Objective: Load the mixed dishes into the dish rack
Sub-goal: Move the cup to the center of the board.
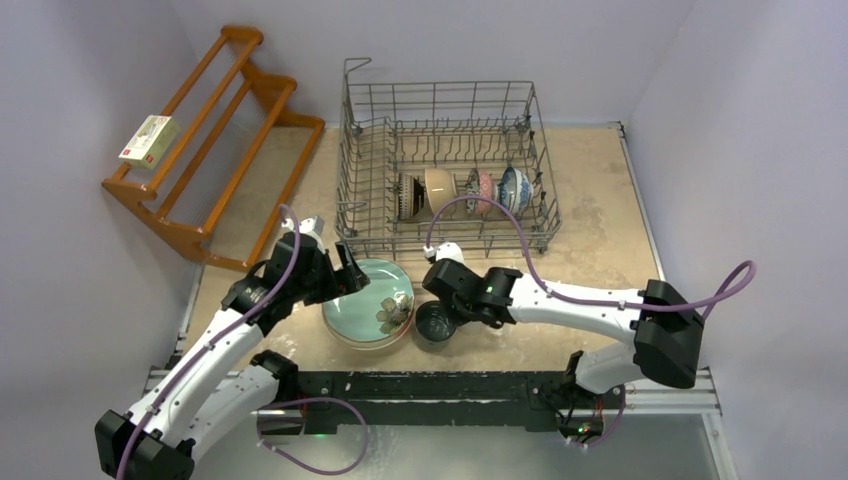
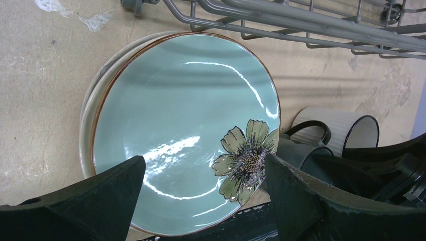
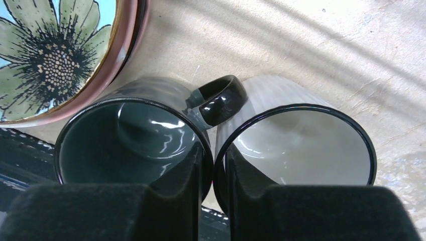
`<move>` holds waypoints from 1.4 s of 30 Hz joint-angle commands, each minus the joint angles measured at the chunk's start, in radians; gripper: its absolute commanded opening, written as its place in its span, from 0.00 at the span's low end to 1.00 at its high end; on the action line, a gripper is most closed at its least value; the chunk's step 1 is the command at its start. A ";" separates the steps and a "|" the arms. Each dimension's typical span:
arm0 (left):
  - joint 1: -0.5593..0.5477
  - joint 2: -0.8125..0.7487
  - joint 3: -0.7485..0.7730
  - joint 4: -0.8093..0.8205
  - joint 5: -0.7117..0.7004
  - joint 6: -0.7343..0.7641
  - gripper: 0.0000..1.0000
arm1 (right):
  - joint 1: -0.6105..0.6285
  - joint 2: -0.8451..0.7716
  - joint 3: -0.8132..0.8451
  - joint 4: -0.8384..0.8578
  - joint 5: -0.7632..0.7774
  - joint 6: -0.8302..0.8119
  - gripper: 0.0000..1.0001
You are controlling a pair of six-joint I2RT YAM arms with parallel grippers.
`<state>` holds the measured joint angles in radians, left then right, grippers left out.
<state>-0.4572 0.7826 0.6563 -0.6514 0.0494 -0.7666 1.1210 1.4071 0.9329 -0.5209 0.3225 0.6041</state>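
Hovering low at the near edge of the surface (image 1: pixel 600 250), the left end effector (image 2: pixel 201 168) is released, its two fingers spread wide above the mint green plate (image 2: pixel 186 115). That plate has a flower painted near its rim and lies on top of a stack of plates. The pale rim of the plate beneath (image 2: pixel 88 120) shows at the side of the stack.

Just beside the stack, on its right, are the dark teal mug (image 3: pixel 125 140) and the white mug (image 3: pixel 301 145). Their rims touch, and the teal mug's handle is turned toward the white mug. The right end effector (image 3: pixel 211 170) is down on the pair. One finger sits at the mouth of the teal mug and the other at the mouth of the white one. The touching walls lie in the narrow gap between the fingers. Whether it is clenched on either mug cannot be told.

Close behind the plates and mugs stands the dish rack (image 1: pixel 347 170), a grey wire basket with tall sides. Toward its front, four bowls stand on edge side by side: a dark patterned bowl (image 1: pixel 407 193), a beige bowl (image 1: pixel 440 186), a pink patterned bowl (image 1: pixel 481 190) and a blue-and-white bowl (image 1: pixel 514 187).

At the far left a wooden shelf (image 1: pixel 160 220) leans against the wall, with a small box (image 1: pixel 148 138) resting on its slats.
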 commanded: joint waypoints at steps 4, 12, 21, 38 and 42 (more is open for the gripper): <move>0.004 0.001 0.002 0.027 0.015 0.015 0.87 | 0.002 -0.025 -0.030 -0.110 0.056 0.102 0.10; 0.004 0.001 0.006 0.026 0.020 0.021 0.87 | -0.146 -0.123 -0.055 -0.192 0.098 0.205 0.00; 0.004 -0.012 0.002 0.029 0.025 0.021 0.87 | -0.268 -0.183 -0.047 -0.209 0.158 0.249 0.00; 0.003 -0.034 -0.004 0.034 0.028 0.020 0.87 | -0.417 -0.153 -0.063 0.012 0.116 0.137 0.07; 0.004 -0.031 -0.004 0.036 0.028 0.021 0.87 | -0.420 -0.127 -0.060 0.028 0.097 0.117 0.23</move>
<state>-0.4576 0.7589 0.6559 -0.6495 0.0681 -0.7650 0.7040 1.2778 0.8558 -0.5747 0.4168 0.7528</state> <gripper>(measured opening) 0.869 0.189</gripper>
